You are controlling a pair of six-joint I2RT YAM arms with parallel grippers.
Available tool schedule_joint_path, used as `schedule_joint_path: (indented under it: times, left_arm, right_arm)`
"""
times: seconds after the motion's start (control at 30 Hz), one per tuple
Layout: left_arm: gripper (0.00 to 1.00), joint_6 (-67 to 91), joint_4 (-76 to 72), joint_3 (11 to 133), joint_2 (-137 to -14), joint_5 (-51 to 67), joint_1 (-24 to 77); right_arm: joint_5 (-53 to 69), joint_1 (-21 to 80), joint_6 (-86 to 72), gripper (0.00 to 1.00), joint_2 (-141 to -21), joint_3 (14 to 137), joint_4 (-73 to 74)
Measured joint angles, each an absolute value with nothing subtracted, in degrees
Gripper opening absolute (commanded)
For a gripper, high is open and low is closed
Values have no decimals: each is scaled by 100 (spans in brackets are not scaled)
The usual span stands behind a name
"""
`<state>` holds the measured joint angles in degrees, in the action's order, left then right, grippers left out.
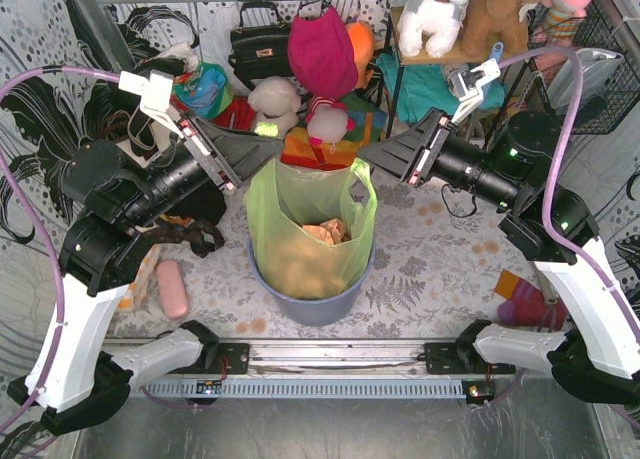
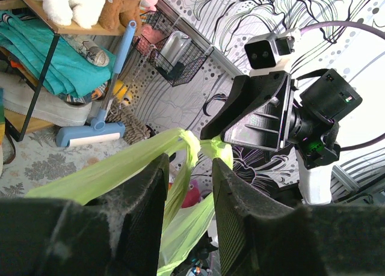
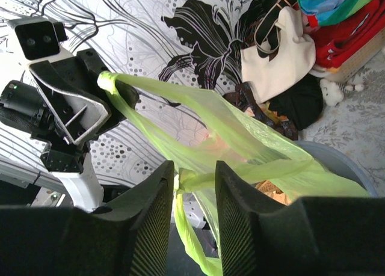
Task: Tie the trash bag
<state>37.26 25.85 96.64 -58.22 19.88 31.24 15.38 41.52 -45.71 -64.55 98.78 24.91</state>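
The light-green trash bag (image 1: 268, 214) stands in the blue-grey bin (image 1: 310, 304), with tan paper (image 1: 330, 231) showing inside. Its two top corners are drawn up to my grippers. My left gripper (image 1: 272, 147) is at the left corner. In the left wrist view its jaws (image 2: 187, 162) stand a narrow gap apart; a bag strand (image 2: 108, 168) lies over the left fingertip and hangs through the gap. My right gripper (image 1: 368, 159) is at the right corner. Its jaws (image 3: 194, 166) are also slightly apart, with a bunched strand (image 3: 240, 125) against the left finger.
Stuffed toys, a black handbag (image 1: 258, 44) and a shelf (image 1: 440, 54) crowd the back. A cream tote (image 3: 283, 53) hangs behind. A pink object (image 1: 172, 287) lies left of the bin and a red-purple cloth (image 1: 525, 304) lies right. The base rail (image 1: 330, 357) runs along the front.
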Motion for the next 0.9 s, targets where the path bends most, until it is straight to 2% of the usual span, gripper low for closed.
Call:
schedule_joint_path:
  times: [0.13, 0.23, 0.37, 0.6, 0.67, 0.7, 0.8, 0.9]
  left_arm:
    - [43, 3726, 2582, 9664, -5824, 1990, 3124]
    - [43, 3726, 2582, 9664, -5830, 1990, 3124]
    - [43, 3726, 2582, 9664, -5839, 1990, 3124]
    - [40, 3728, 2580, 9664, -5863, 1994, 3124]
    - [36, 3730, 2576, 9662, -5863, 1997, 3124]
    - [29, 3734, 2574, 9662, -5863, 1997, 3124]
    - [14, 3754, 2543, 9640, -5863, 2001, 3124]
    - [7, 3726, 2532, 9627, -5887, 1992, 3124]
  right_arm:
    - [1682, 4152, -4611, 30, -6462, 9878, 2628]
    - [1719, 4152, -4646, 37, -6466, 9918, 2832]
    - [1772, 4152, -4694, 37, -6475, 9966, 3072]
    - [1986, 4152, -4783, 17, -6425, 9865, 3009]
    - [2023, 4152, -4847, 6, -6412, 9804, 2906]
    - [2027, 4152, -4871, 0, -6414, 9786, 2847]
    - [2014, 4152, -4928, 0, -6418, 9712, 2646]
    - [1900, 4152, -4925, 0, -6434, 9649, 2423]
